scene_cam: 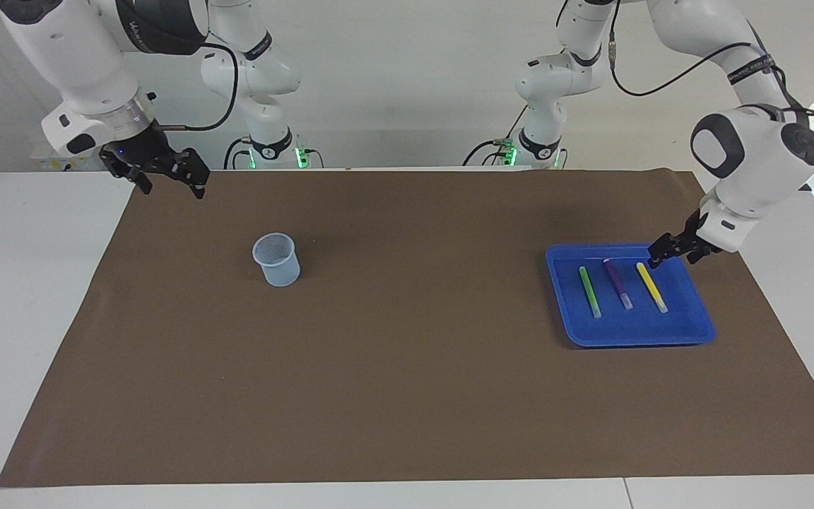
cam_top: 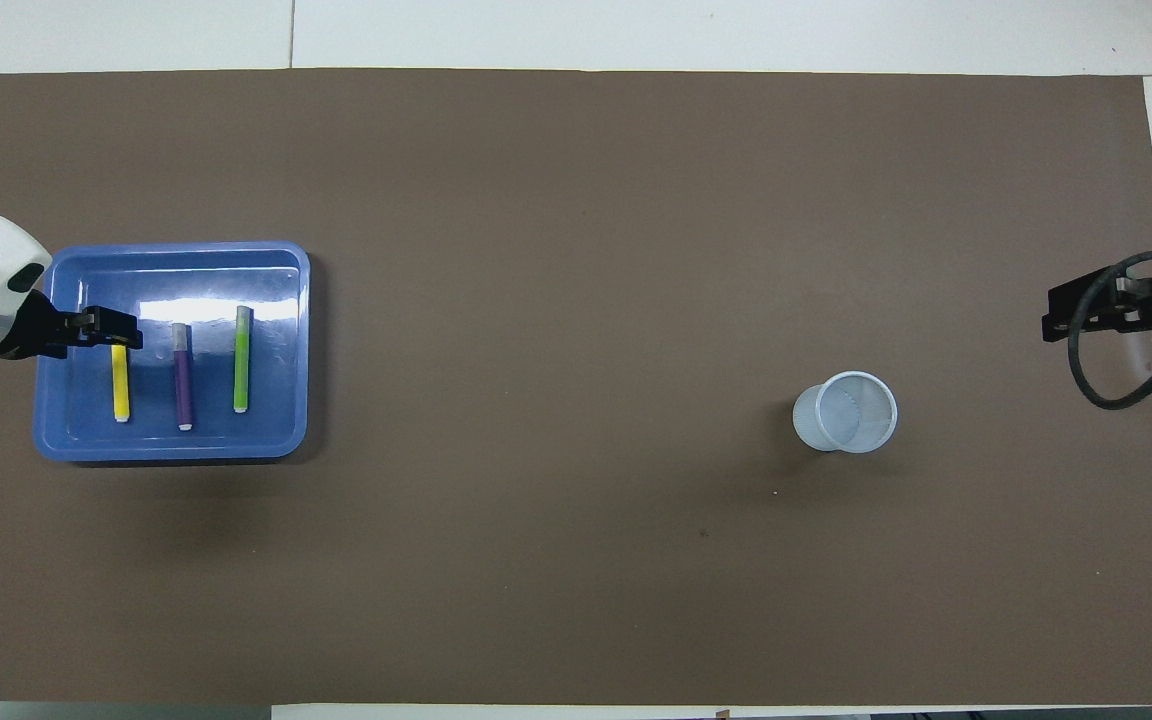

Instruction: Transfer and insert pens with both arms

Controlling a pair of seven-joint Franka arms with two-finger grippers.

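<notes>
Three pens lie side by side in a blue tray (scene_cam: pixel 633 338) at the left arm's end: green (scene_cam: pixel 589 291), purple (scene_cam: pixel 617 283) and yellow (scene_cam: pixel 651 287), pale caps pointing away from the robots. In the overhead view they are yellow (cam_top: pixel 121 385), purple (cam_top: pixel 182 375) and green (cam_top: pixel 242 358) in the tray (cam_top: pixel 171 450). My left gripper (scene_cam: pixel 660 256) hangs low over the tray beside the yellow pen and covers that pen's end in the overhead view (cam_top: pixel 121 332). It holds nothing that I can see. My right gripper (scene_cam: pixel 167 173) is open, empty and raised over the mat's edge (cam_top: pixel 1086 310).
A pale translucent cup (scene_cam: pixel 277 259) stands upright on the brown mat toward the right arm's end (cam_top: pixel 845 411). My two white arms with green-lit bases (scene_cam: pixel 276 152) stand at the robots' edge of the table. A cable loops by the right gripper (cam_top: pixel 1116 390).
</notes>
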